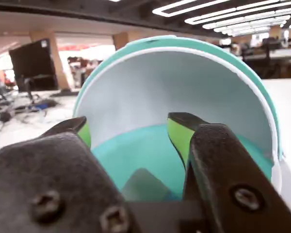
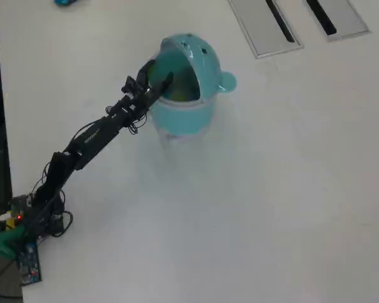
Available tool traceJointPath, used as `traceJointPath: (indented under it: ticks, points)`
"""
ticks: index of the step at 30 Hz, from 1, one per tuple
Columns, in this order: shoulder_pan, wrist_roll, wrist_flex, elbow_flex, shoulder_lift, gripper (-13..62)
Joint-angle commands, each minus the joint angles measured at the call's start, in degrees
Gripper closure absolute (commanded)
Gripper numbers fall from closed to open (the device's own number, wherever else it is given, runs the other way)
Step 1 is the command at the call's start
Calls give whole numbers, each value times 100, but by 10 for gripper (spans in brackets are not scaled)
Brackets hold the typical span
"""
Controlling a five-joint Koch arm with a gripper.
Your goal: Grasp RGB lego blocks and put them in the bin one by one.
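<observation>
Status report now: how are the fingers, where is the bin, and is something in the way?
Gripper open, fingers empty, over bin mouth. Bin upright on table. No lego blocks visible. Nothing in the way.

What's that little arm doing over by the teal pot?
A small robot arm reaches across the white table and has its gripper at the mouth of the teal bin, under its hooded lid. In the wrist view the jaws stand apart with nothing between them, only the bin's teal floor beyond. No lego blocks show loose on the table in the overhead view.
</observation>
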Motion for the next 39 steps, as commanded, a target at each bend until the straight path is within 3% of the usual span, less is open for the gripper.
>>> traceJointPath:
  ticks: [1, 17, 39]
  points:
    - [9, -193, -475, -527, 97, 182]
    - [255, -114, 422, -431, 905, 183]
    - [809, 123, 914, 1406, 2681, 183]
